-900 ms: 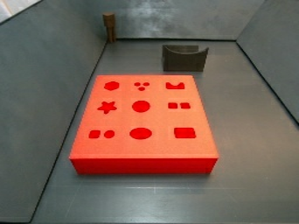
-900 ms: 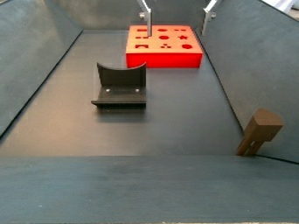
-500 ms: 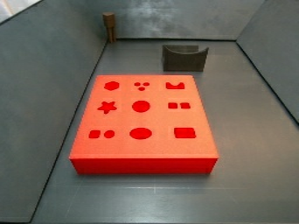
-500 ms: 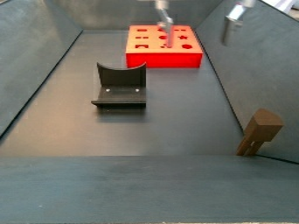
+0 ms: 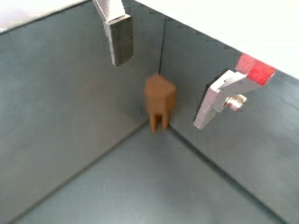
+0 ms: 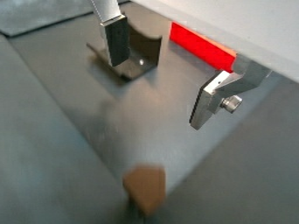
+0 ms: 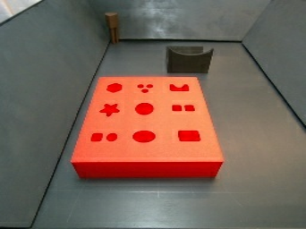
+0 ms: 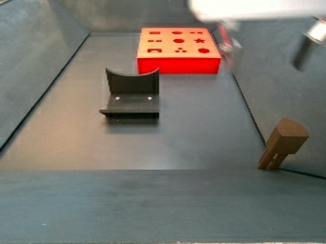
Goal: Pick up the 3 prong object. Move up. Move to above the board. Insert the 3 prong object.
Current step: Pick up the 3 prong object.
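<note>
Gripper (image 5: 163, 77) fingers are seen spread apart in both wrist views, with nothing clamped between them (image 6: 167, 83). In a wrist view, the 3 prong object (image 5: 159, 102) is found standing upright in a corner where two grey walls meet the desk (image 5: 128, 188), beyond and between the open fingers (image 5: 118, 38), apart from both. In a side view the same brown piece (image 8: 283, 144) is seen at the wall, well apart from the board (image 8: 178, 50), while part of the gripper (image 8: 306, 43) shows above it at the frame's upper edge. The board (image 7: 145, 124) lies flat on the desk, its recesses unfilled, and the brown piece (image 7: 111, 26) stands in the far corner. The dark fixture (image 7: 189, 58) stands beyond the board, and is also seen in a wrist view (image 6: 131, 52) beside a red strip of the board (image 6: 202, 45).
</note>
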